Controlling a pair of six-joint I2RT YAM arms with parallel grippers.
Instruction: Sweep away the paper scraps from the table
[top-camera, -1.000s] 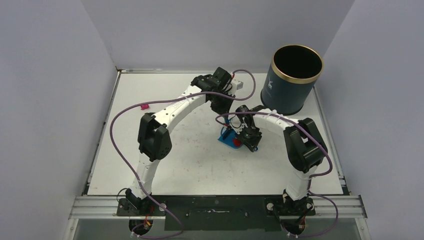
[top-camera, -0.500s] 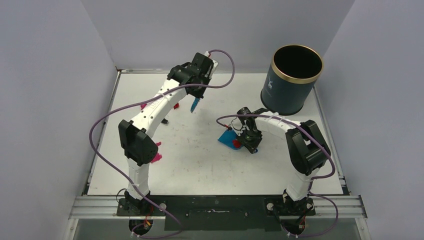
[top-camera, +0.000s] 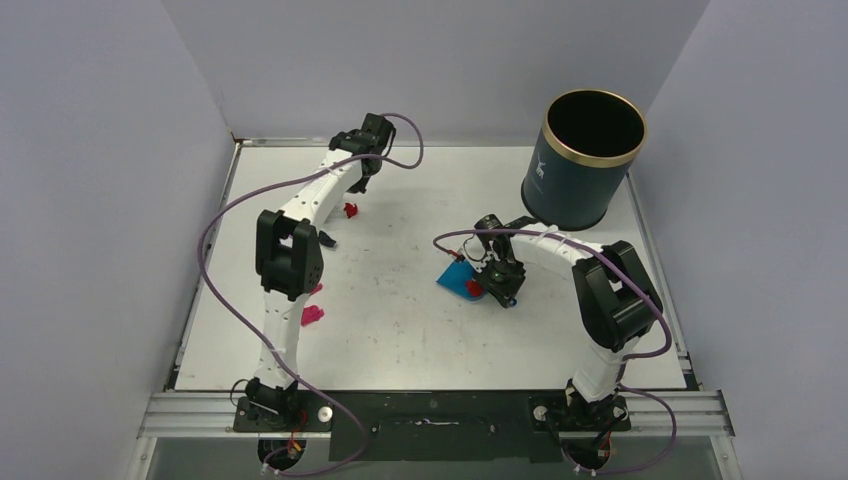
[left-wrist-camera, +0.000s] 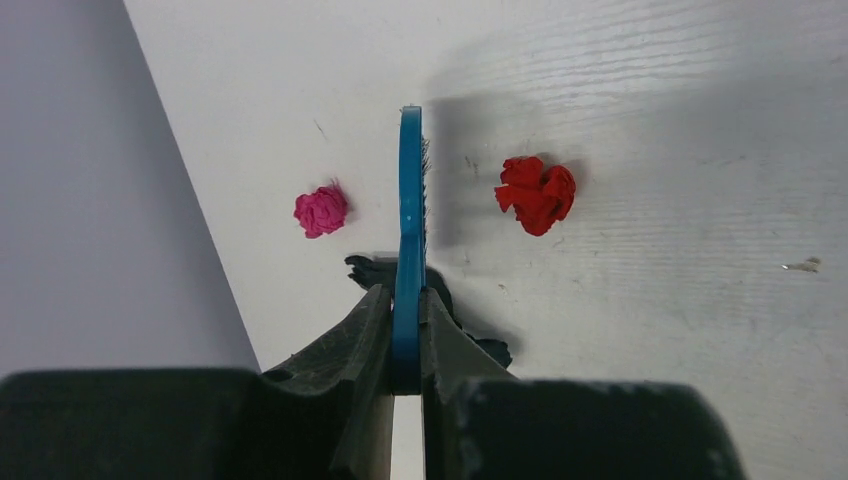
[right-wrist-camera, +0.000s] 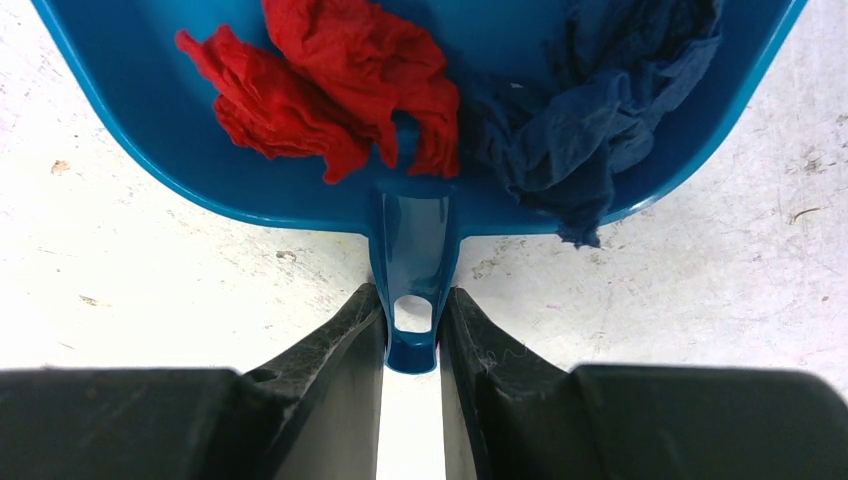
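Observation:
My left gripper (left-wrist-camera: 405, 295) is shut on the small blue hand brush (left-wrist-camera: 409, 200), held edge-on over the far left of the table (top-camera: 400, 330). A red scrap (left-wrist-camera: 536, 194) lies just right of the brush and a magenta scrap (left-wrist-camera: 321, 210) just left of it. A black scrap (left-wrist-camera: 368, 268) lies partly under my fingers. In the top view the left gripper (top-camera: 360, 182) is just beyond the red scrap (top-camera: 350, 209) and the black scrap (top-camera: 327, 239). My right gripper (right-wrist-camera: 412, 300) is shut on the handle of the blue dustpan (right-wrist-camera: 150, 110), which holds red scraps (right-wrist-camera: 330, 90) and a dark blue scrap (right-wrist-camera: 590, 120).
The dark bin with a gold rim (top-camera: 585, 155) stands at the back right, beyond the dustpan (top-camera: 455, 277). Two magenta scraps (top-camera: 312, 316) lie beside the left arm's elbow. The side wall (left-wrist-camera: 90, 200) is close on the brush's left.
My left arm has swung with the brush from beside the dustpan to the far left of the table, by the red and black scraps. The right gripper and dustpan have stayed put.

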